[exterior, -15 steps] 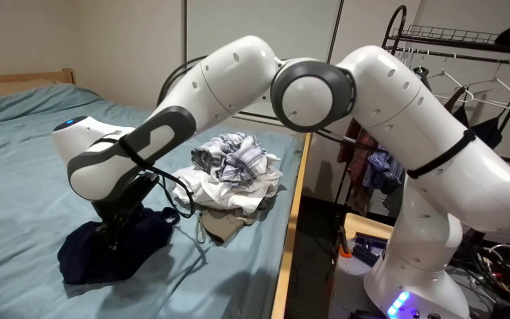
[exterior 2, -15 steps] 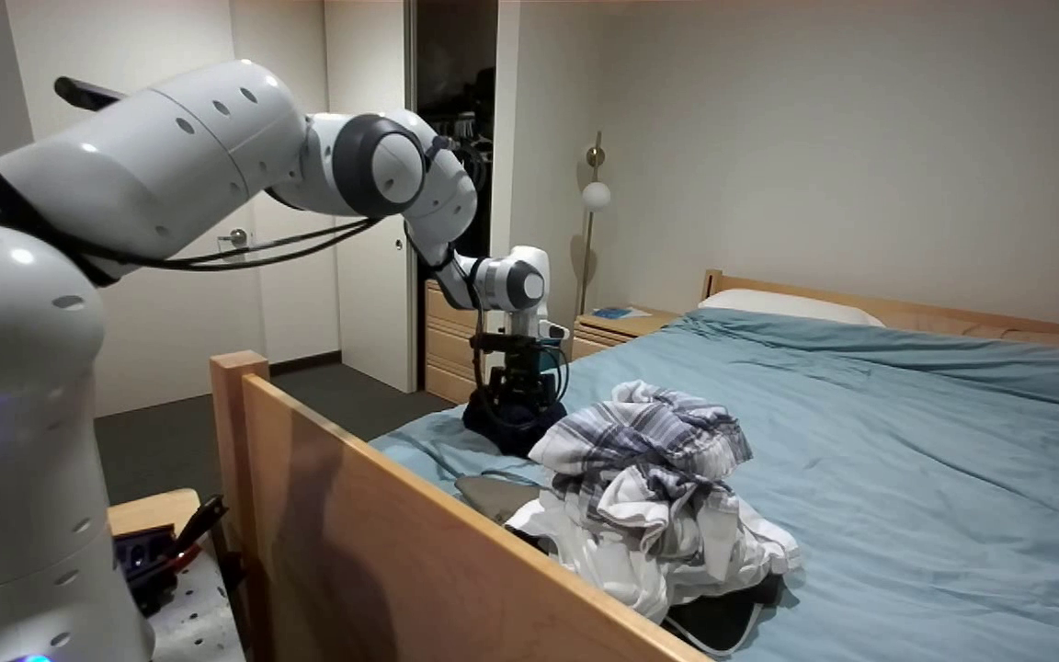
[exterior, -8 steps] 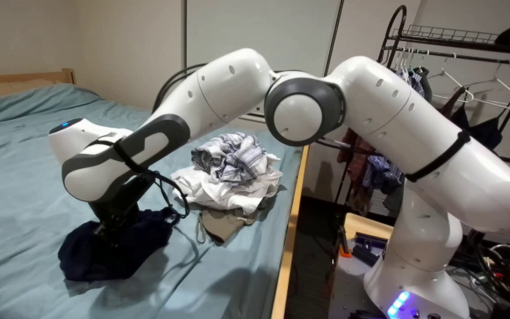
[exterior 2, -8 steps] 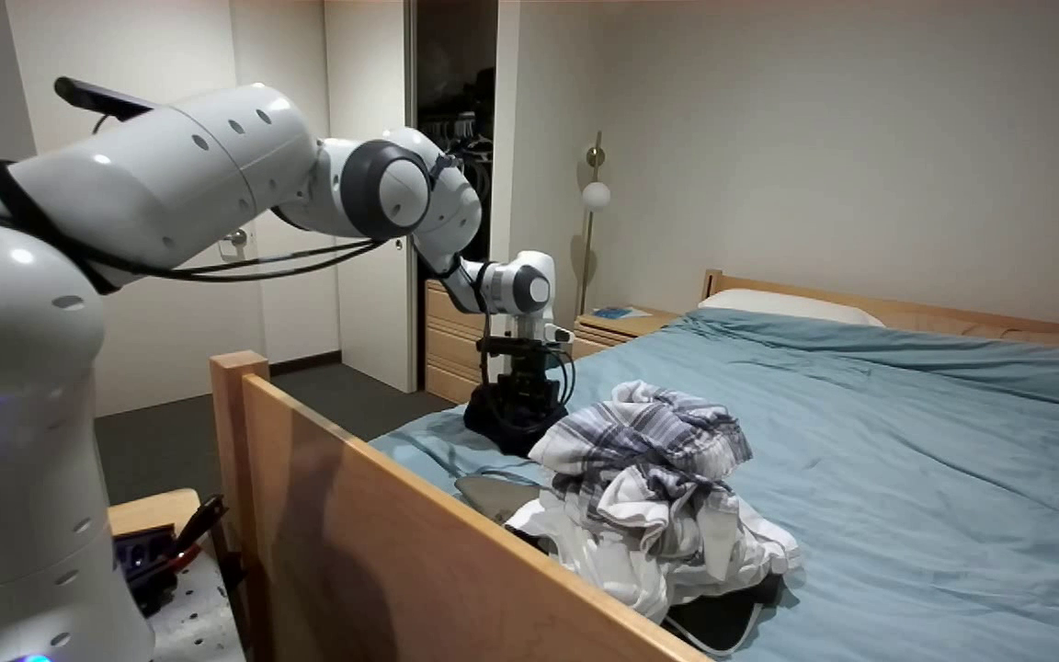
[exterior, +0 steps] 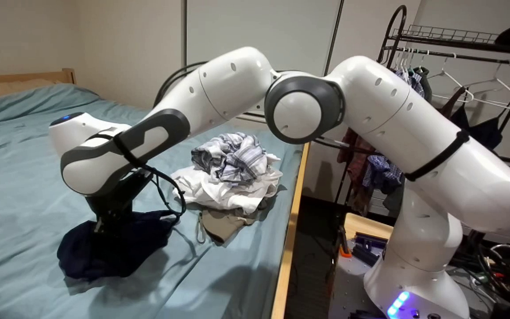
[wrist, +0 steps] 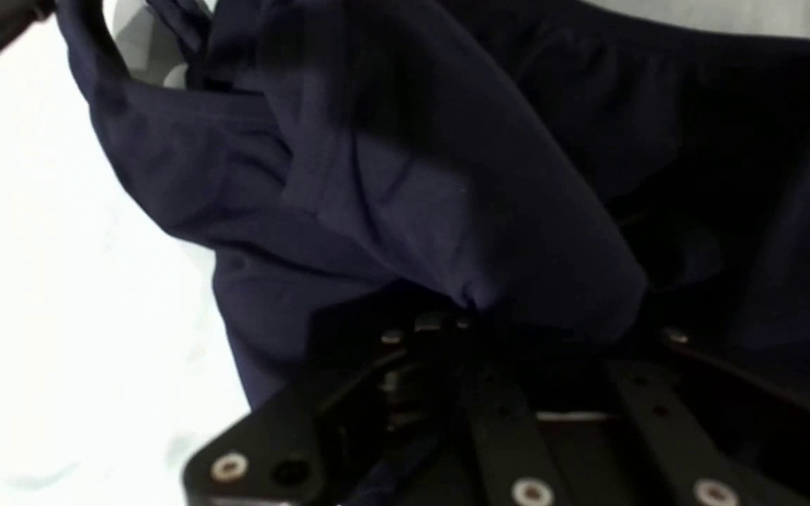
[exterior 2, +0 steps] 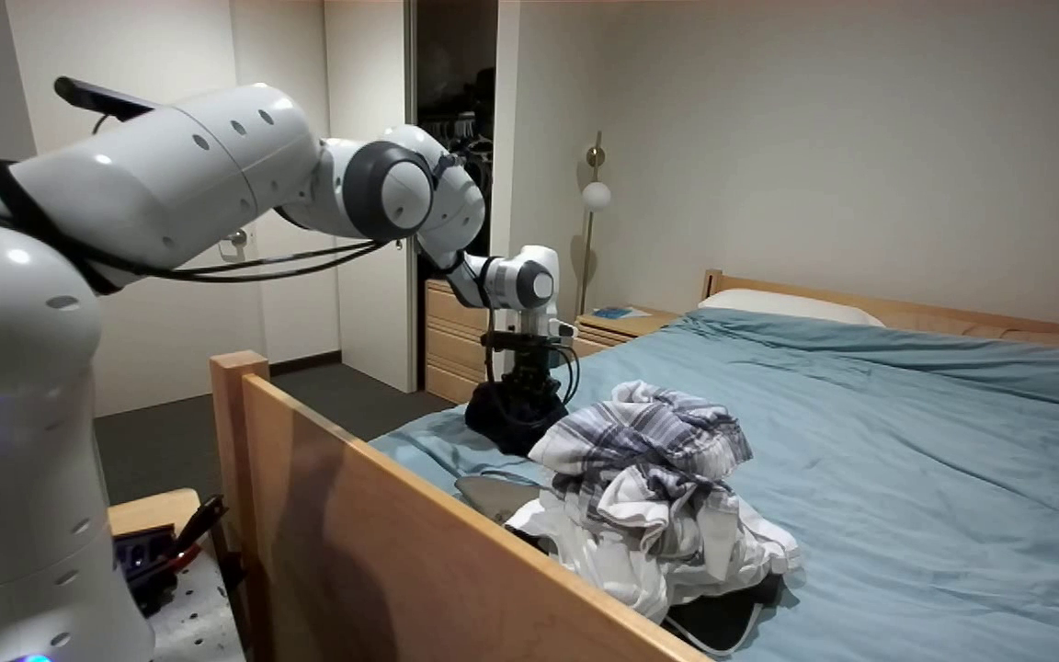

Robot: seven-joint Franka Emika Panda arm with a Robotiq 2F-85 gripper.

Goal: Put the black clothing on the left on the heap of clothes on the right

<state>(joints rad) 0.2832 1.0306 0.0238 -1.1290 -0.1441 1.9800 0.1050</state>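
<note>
The black clothing, which looks very dark navy, lies bunched on the bed in an exterior view (exterior: 144, 241), left of the heap of clothes (exterior: 233, 190). My gripper (wrist: 474, 316) points down into it, shut on a fold; in the wrist view the cloth (wrist: 257, 211) gathers into creases at the fingertips. The fingertips themselves are mostly buried in dark fabric. Most of the clothing still rests on the sheet. The heap has a grey plaid shirt (exterior 2: 649, 441) on top, white garments below and a brown piece (exterior: 222, 223) at its near edge.
A wooden bed rail (exterior: 291, 235) runs beside the heap, and a tall wooden end board (exterior 2: 419, 542) stands between the robot base and the bed. My cable (exterior: 182, 201) loops close to the heap's side. A clothes rack (exterior: 458, 55) is behind the base.
The elbow has dropped and the hand has gone down a little, then risen slightly. The gripper has closed from wide open onto the cloth. The clothing has barely shifted.
</note>
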